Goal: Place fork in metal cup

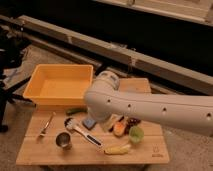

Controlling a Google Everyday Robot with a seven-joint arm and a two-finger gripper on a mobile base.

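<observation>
The fork lies flat on the left part of the wooden table, slim and silvery-tan. The metal cup stands upright a little to its right and nearer the front, dull grey with a dark inside. My white arm reaches in from the right, with its rounded joint over the table's middle back. The gripper itself is not in view. It is either hidden by the arm or out of the frame. Nothing touches the fork or the cup.
A yellow bin sits at the back left. A white-headed, black-handled utensil, a blue sponge, a green cup, a banana, an orange fruit and a green vegetable fill the middle and right.
</observation>
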